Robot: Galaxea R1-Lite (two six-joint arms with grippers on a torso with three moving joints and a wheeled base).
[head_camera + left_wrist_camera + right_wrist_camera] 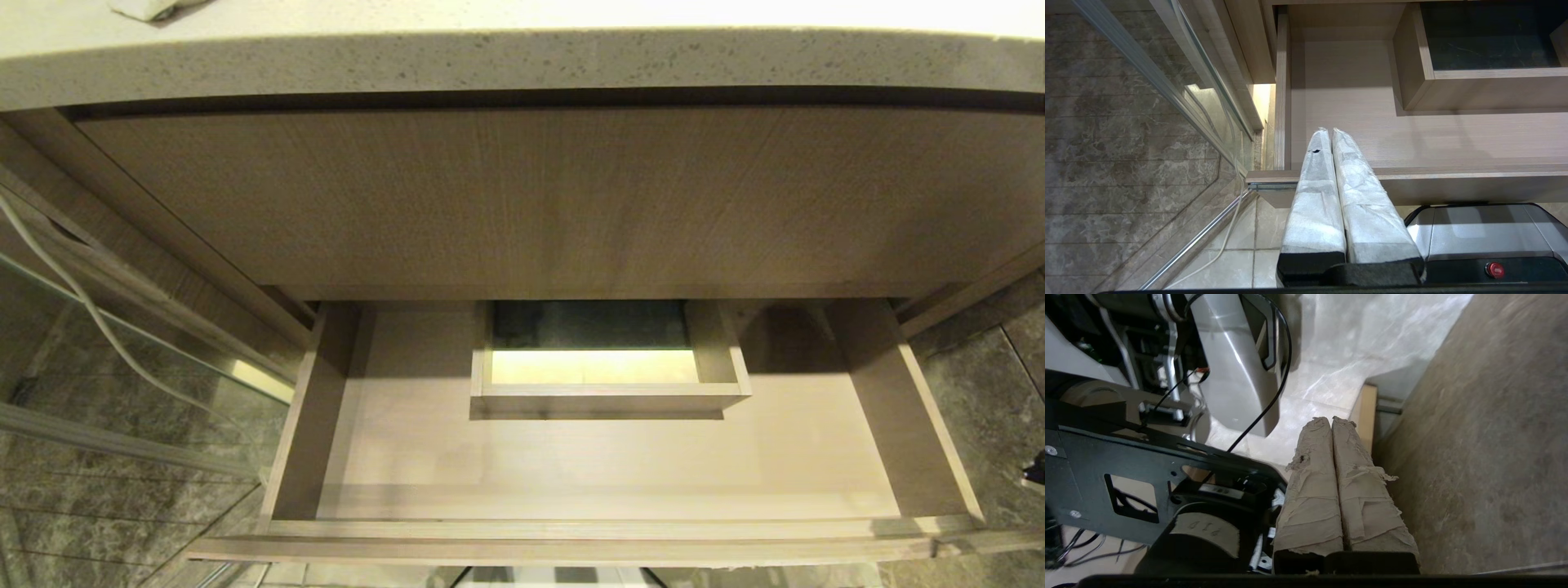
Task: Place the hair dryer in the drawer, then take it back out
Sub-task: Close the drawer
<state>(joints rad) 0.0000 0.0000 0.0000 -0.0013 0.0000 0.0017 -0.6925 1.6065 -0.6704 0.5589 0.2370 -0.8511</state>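
Drawer (604, 465) stands open and bare; I see no hair dryer, only a white scrap at the worktop (522, 61) edge; my right hand (1332, 421), shut and empty, hangs beside the cabinet; left hand (1330, 131) shut above the drawer's front; next I must find the dryer.

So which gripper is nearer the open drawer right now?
Left. The left gripper hangs shut over the drawer front edge at its left end; the right gripper is shut beside the robot's base, drawer not in its view.

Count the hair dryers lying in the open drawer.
0. The drawer is pulled out and its visible floor is bare around the boxed cutout; the part under the panel above is hidden.
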